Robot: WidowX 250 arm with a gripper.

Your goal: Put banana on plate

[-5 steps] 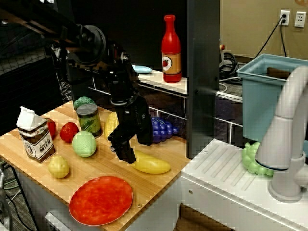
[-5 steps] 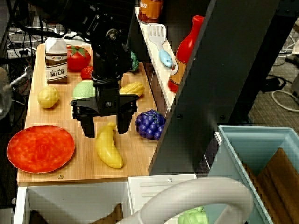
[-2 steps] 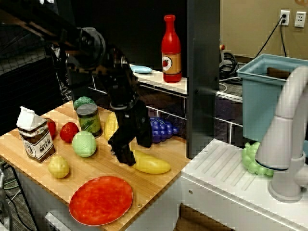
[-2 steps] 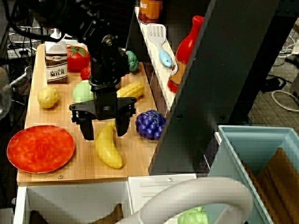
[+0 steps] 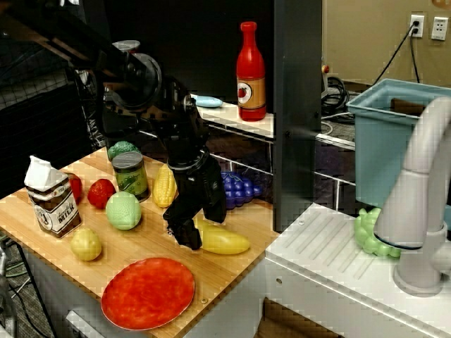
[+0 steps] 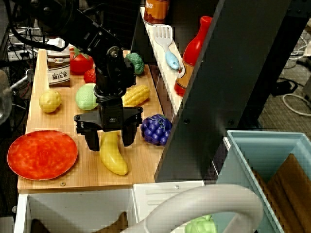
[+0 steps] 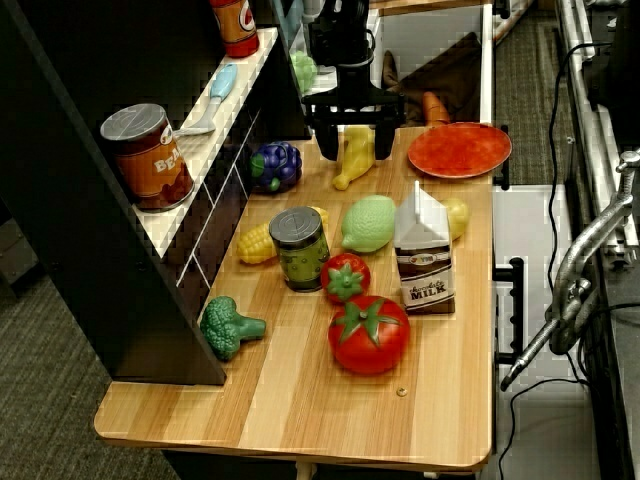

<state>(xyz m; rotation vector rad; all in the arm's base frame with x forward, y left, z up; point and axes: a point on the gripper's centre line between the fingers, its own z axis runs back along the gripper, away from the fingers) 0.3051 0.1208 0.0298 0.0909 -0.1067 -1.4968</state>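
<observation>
We see the gripper [image 6: 111, 140] low over the bench [image 6: 141, 165], fingers spread and straddling the upper end of the banana [image 6: 113, 154]. Nothing is clamped; the banana lies flat on the wood.

The view from above shows it best: one finger [image 6: 92, 139] left of the banana, the other [image 6: 128, 135] right of it, gaps on both sides. The plate [image 6: 42, 154] sits well left of the banana at the near-left corner of the bench, with nothing on it. The grapes [image 6: 156, 129] are just right of the right finger.

The front view gives height: the gripper [image 5: 189, 229] is down at banana [image 5: 223, 241] level, but its body hides the banana's far end, so contact can't be judged there. The plate [image 5: 148, 292] is nearer the camera than the banana.

The view from the far end shows the gripper [image 7: 354, 128] over the banana [image 7: 354, 155], with the plate [image 7: 459, 149] beside it to the right. That view also shows the large tomato [image 7: 368, 334], the broccoli [image 7: 226, 325] and the can on the shelf [image 7: 146, 155]. The milk carton [image 6: 59, 70] and corn cob [image 6: 136, 94] stand behind the gripper in the view from above.
</observation>
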